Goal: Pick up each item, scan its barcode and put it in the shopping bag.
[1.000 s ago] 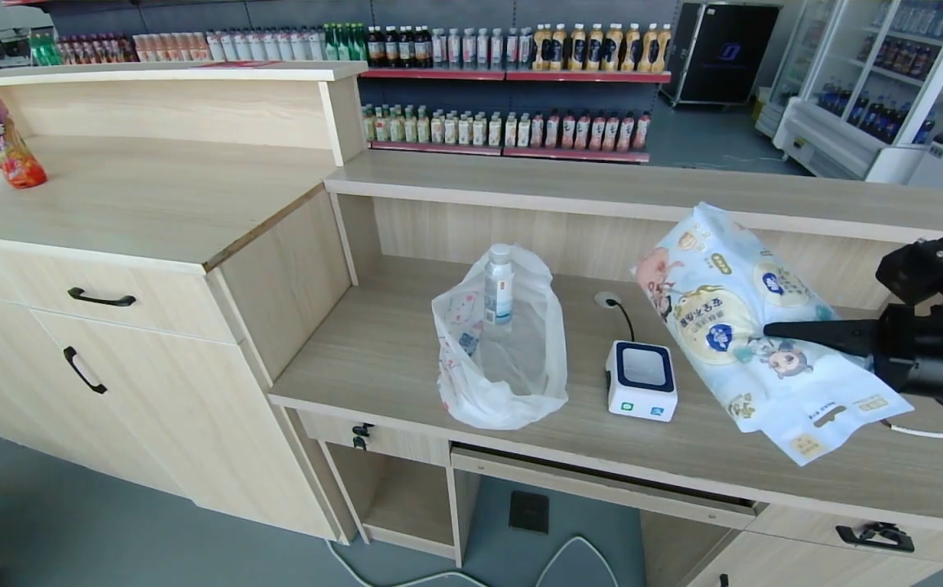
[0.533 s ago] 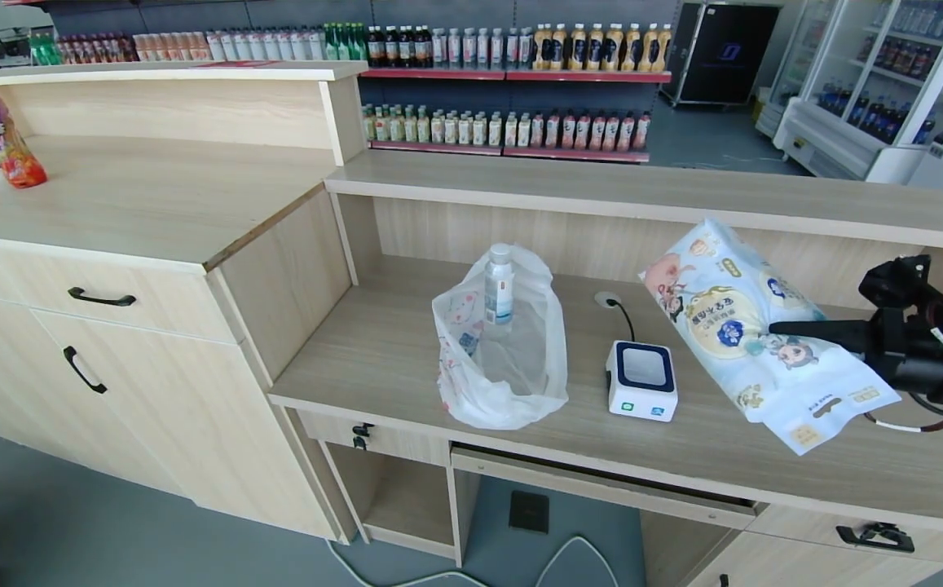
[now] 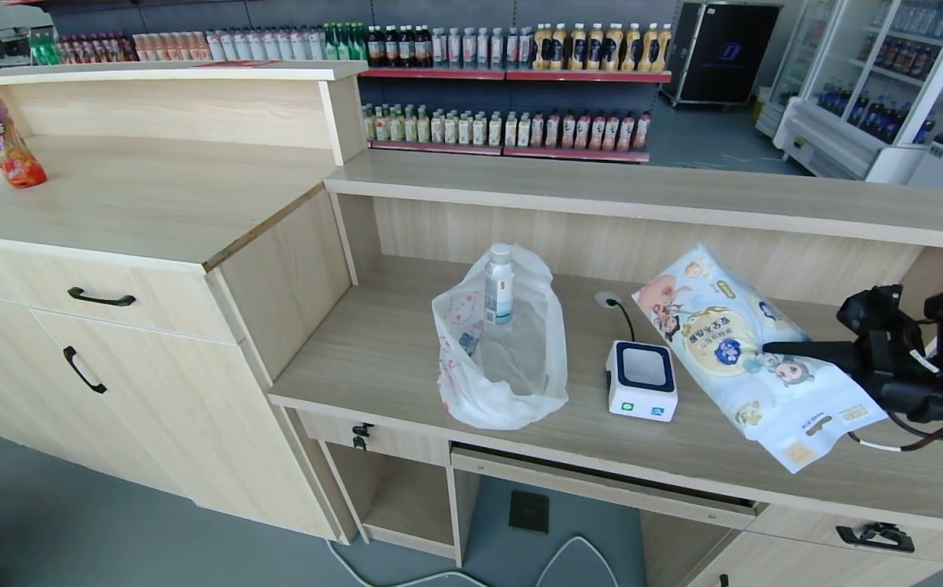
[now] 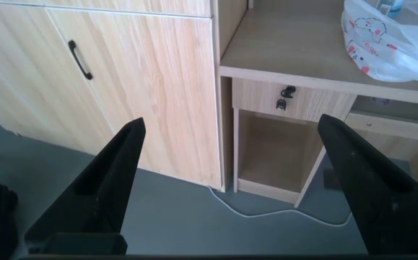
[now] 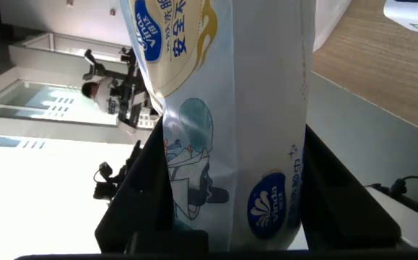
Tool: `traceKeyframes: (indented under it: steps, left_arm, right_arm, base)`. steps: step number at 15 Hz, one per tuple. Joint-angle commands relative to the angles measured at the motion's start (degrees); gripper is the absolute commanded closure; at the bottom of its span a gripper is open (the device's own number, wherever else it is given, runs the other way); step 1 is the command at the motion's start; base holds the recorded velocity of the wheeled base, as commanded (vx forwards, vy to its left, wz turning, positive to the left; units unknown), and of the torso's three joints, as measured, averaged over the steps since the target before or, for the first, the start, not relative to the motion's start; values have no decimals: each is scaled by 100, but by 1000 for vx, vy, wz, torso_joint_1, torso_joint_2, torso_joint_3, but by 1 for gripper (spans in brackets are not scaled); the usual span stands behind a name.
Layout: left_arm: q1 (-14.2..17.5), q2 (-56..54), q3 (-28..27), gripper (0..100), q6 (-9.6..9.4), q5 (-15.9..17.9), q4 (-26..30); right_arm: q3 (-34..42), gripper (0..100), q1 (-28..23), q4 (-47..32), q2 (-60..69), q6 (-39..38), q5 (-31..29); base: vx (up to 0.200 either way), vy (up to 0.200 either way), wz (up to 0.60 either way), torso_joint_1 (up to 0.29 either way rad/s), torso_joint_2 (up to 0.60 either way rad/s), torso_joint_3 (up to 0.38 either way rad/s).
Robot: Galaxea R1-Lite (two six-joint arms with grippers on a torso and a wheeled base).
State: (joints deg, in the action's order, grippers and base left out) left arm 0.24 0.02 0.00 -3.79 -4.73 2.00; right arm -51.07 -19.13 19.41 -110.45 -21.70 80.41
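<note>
With right gripper [image 3: 768, 350] clamped on pack [image 3: 707, 326], left gripper [image 4: 230, 123] spread empty, lower barcode side squarely over scanner [image 3: 641, 379].

A pale blue, cartoon-printed pack [image 3: 752, 350] hangs tilted in the right gripper [image 3: 773, 349] just right of the white scanner [image 3: 641, 380], left of which the open white bag [image 3: 459, 367] holds an upright clear bottle [image 3: 500, 285].
</note>
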Motion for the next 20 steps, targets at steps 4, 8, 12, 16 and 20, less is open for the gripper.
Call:
traceKeyframes:
  steps: [4,8,12,16,20]
  left_arm:
    - [2,-2,0,0,1,-2,2]
    - [2,-2,0,0,1,-2,2]
    - [2,-2,0,0,1,-2,2]
    - [2,-2,0,0,1,-2,2]
    - [2,-2,0,0,1,-2,2]
  right_arm:
    - [176,100,-38,-7,-284,192,1]
    - [220,100,-38,-7,-434,368,-8]
    - [167,100,-153,10,-566,368,-17]
    - [-96,100,-214,19,-777,377,-43]
    - [-325,100,-276,19,-926,491,-96]
  base:
    - [0,0,0,0,0,0]
    - [0,0,0,0,0,0]
    - [0,0,0,0,0,0]
    - [0,0,0,0,0,0]
    - [0,0,0,0,0,0]
